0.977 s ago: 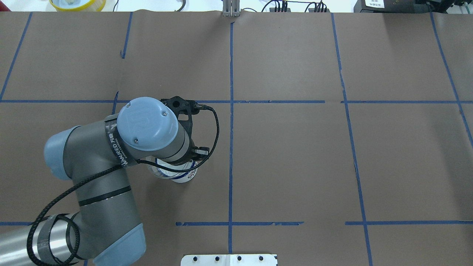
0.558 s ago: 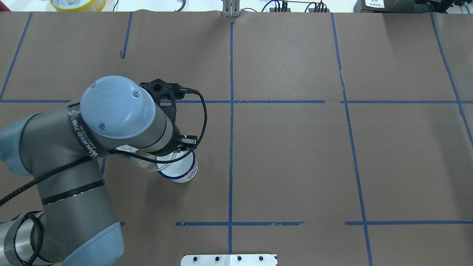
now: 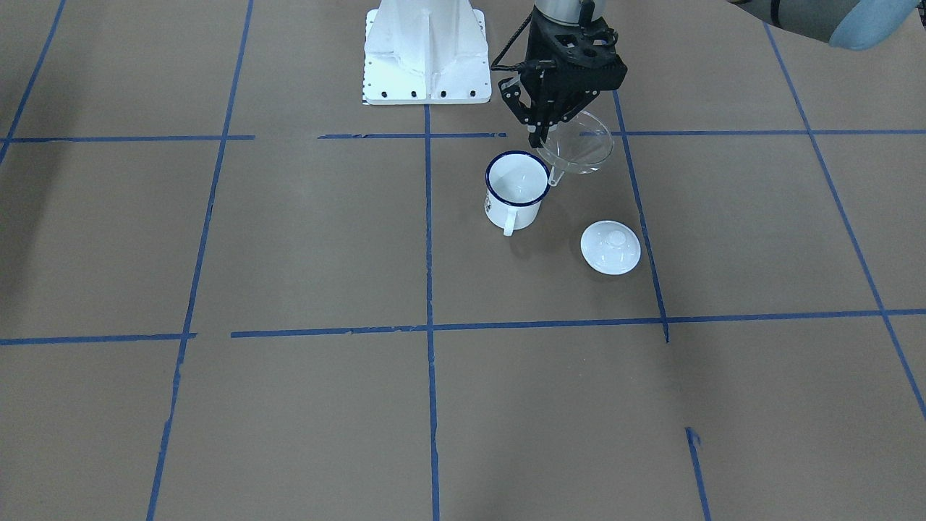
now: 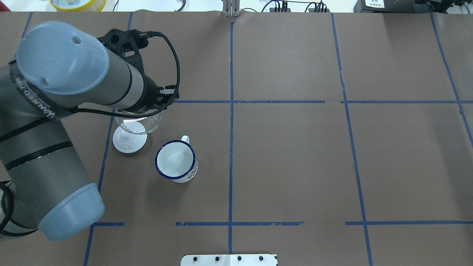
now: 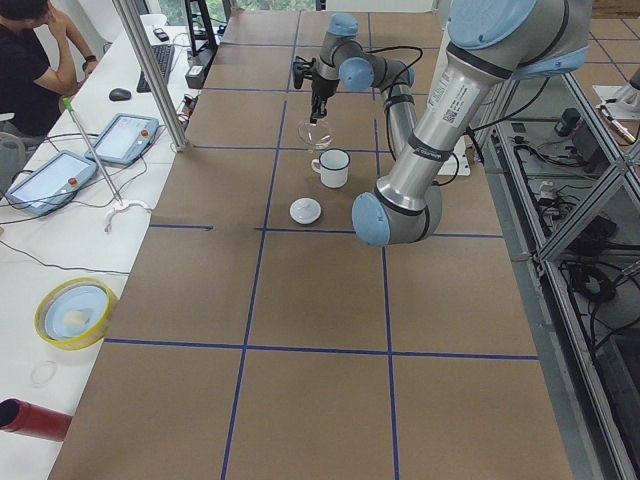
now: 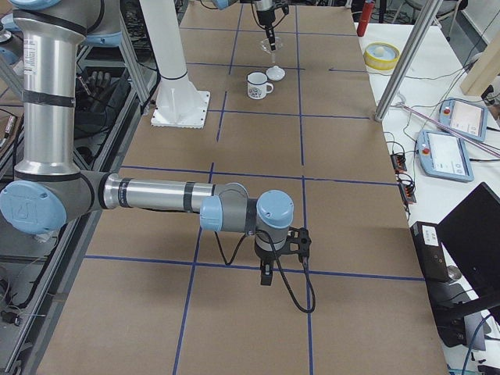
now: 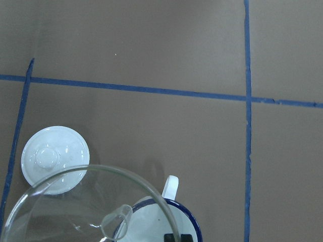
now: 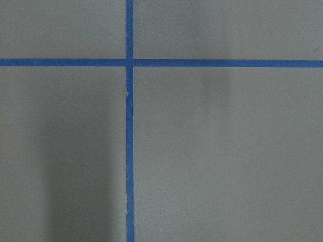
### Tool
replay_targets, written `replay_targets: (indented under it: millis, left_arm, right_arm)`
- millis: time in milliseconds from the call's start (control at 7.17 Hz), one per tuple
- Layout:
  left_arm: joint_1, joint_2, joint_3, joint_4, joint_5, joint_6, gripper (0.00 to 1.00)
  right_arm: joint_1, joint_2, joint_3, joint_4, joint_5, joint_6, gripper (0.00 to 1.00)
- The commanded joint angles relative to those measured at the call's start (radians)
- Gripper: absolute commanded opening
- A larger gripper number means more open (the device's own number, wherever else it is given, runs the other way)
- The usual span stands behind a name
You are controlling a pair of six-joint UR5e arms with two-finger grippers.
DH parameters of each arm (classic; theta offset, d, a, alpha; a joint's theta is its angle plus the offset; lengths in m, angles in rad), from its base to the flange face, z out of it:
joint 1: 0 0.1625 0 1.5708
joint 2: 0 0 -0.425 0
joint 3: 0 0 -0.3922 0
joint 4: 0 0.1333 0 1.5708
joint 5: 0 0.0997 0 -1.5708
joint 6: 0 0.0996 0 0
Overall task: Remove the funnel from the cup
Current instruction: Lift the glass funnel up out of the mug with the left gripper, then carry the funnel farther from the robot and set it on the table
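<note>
My left gripper (image 3: 539, 139) is shut on the rim of the clear funnel (image 3: 577, 149) and holds it in the air, tilted, its spout beside the cup's rim and outside it. The white enamel cup (image 3: 515, 189) with a dark blue rim stands upright on the table, with nothing in it. In the overhead view the funnel (image 4: 139, 120) hangs partly over the lid, beyond and to the left of the cup (image 4: 176, 161). The left wrist view shows the funnel (image 7: 75, 201) above the cup (image 7: 174, 229). My right gripper (image 6: 266, 275) hovers far off over bare table; I cannot tell whether it is open or shut.
A white round lid with a knob (image 4: 129, 141) lies flat on the table left of the cup, right of it in the front view (image 3: 610, 247). The brown table (image 4: 295, 147) is marked with blue tape lines. The white robot base (image 3: 427, 51) stands at the near edge.
My left arm has lifted the funnel out of the cup and carried it up, left and away from me. The cup has stayed in place; the lid is now uncovered.
</note>
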Motion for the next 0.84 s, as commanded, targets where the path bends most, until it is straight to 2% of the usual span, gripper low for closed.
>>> replay_targets:
  millis: [0,140,419,698]
  left_arm:
    - [-0.04,0.002,0.123,-0.245,0.122,-0.203,0.0]
    - [-0.04,0.002,0.174,-0.323,0.227,-0.261,0.0]
    - [-0.04,0.005,0.324,-0.501,0.355,-0.407,0.0]
    - [-0.028,0.043,0.479,-0.741,0.502,-0.582,0.0]
  right_arm:
    - [0.0,0.0,0.0,0.0,0.0,0.0,1.0]
    - [0.0,0.0,0.0,0.0,0.0,0.0,1.0]
    - [0.0,0.0,0.0,0.0,0.0,0.0,1.0]
    - [0.0,0.0,0.0,0.0,0.0,0.0,1.0]
